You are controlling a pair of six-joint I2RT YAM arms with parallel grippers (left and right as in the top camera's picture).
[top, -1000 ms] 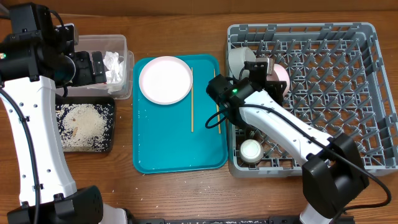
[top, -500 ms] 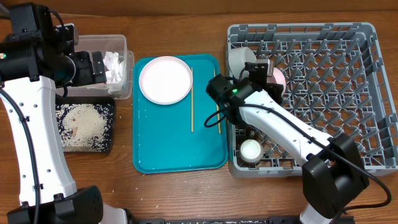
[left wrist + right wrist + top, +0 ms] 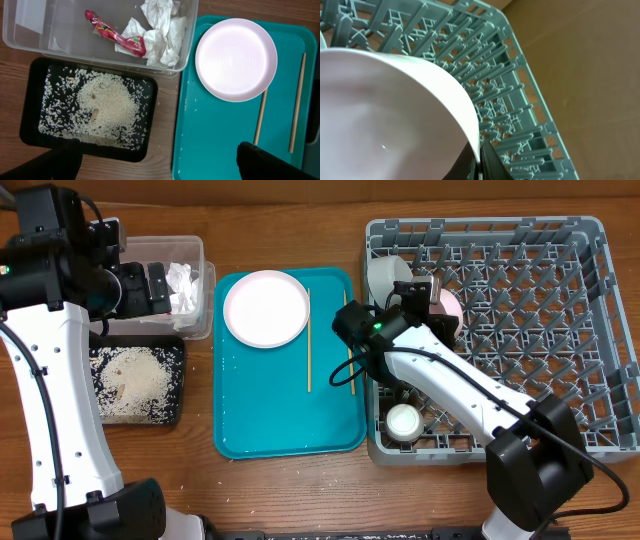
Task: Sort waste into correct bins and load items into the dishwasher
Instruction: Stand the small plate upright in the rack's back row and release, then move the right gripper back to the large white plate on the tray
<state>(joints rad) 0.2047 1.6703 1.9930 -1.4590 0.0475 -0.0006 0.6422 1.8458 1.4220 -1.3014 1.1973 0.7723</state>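
Note:
My right gripper [image 3: 427, 292] [image 3: 480, 159] is shut on the rim of the pink bowl [image 3: 452, 304] [image 3: 385, 110], which stands on edge in the grey dishwasher rack [image 3: 486, 223] [image 3: 515, 95]. A whitish bowl [image 3: 384, 276] and a small white cup [image 3: 403, 421] also sit in the rack. The white plate [image 3: 266, 308] [image 3: 236, 58] and two chopsticks [image 3: 309, 340] [image 3: 297, 102] lie on the teal tray [image 3: 280, 415]. My left gripper [image 3: 150, 288] [image 3: 160, 167] hangs open above the clear tub [image 3: 160, 248] [image 3: 45, 30], which holds napkins [image 3: 160, 35] and a red wrapper [image 3: 117, 36].
A black tray [image 3: 178, 350] [image 3: 150, 90] with scattered rice [image 3: 100, 105] lies in front of the clear tub. A few loose grains dot the teal tray's left edge [image 3: 186, 107]. Bare wooden table [image 3: 300, 490] runs along the front.

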